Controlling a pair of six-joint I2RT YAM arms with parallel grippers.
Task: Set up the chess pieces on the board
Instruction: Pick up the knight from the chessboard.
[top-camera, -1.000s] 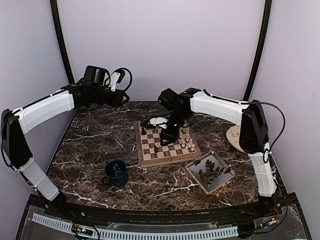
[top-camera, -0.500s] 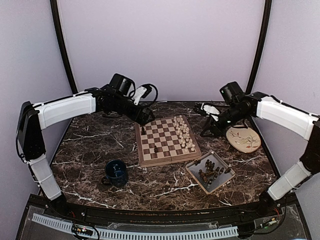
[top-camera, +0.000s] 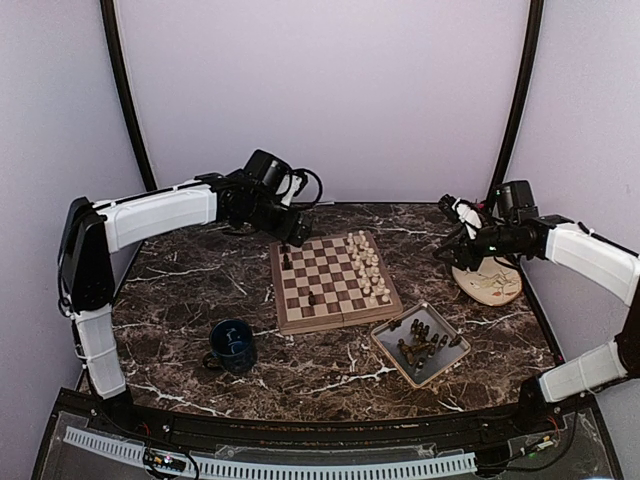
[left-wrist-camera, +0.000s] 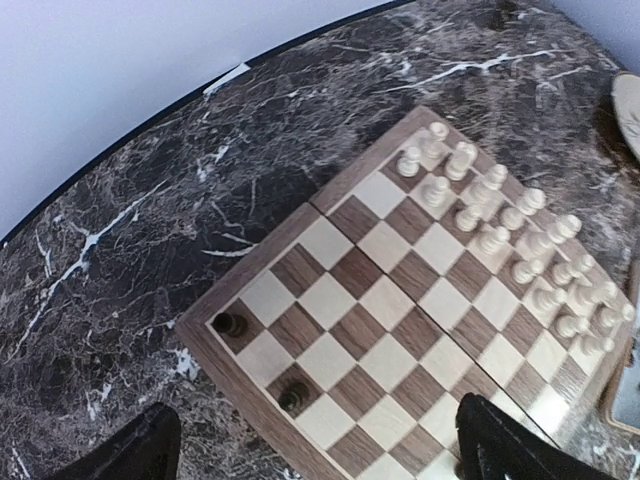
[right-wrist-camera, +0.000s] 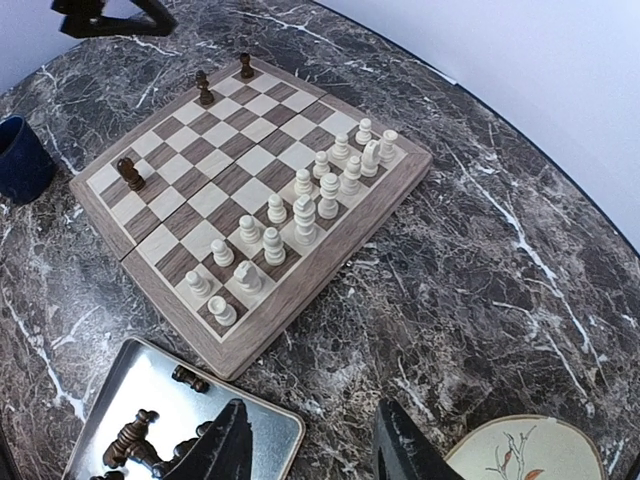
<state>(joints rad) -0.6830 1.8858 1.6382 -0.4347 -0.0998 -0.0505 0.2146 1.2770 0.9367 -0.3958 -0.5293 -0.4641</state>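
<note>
Top external view: the board (top-camera: 335, 282) lies mid-bench (top-camera: 190, 290). Cream pieces (top-camera: 368, 268) stand in two rows along its right side, and a few dark pieces (top-camera: 313, 298) stand on its left half. The left end effector (top-camera: 297, 235) hovers by the board's far left corner. The right end effector (top-camera: 452, 225) hangs just beside the far left edge of a round plate (top-camera: 495, 285). A grey tray (top-camera: 392, 360) near and to the right of the board holds more dark pieces. A blue mug (top-camera: 232, 345) stands near and to the left of the board.

Left wrist view: the left end effector (left-wrist-camera: 318, 425) is spread wide over the board (left-wrist-camera: 400, 300), its two fingers (left-wrist-camera: 135, 455) far apart with nothing between them. Two dark pieces (left-wrist-camera: 229, 323) stand at one board edge, and the cream pieces (left-wrist-camera: 500, 240) line the opposite side.

Right wrist view: the right end effector (right-wrist-camera: 310, 435) is parted and empty above the bare bench (right-wrist-camera: 480, 260). Its fingers (right-wrist-camera: 225, 450) frame the gap between the tray (right-wrist-camera: 90, 440) and the plate (right-wrist-camera: 520, 450). On the board (right-wrist-camera: 250, 170), three dark pieces (right-wrist-camera: 130, 173) face the cream pieces (right-wrist-camera: 300, 215), and the mug (right-wrist-camera: 20, 160) shows beyond it.
</note>
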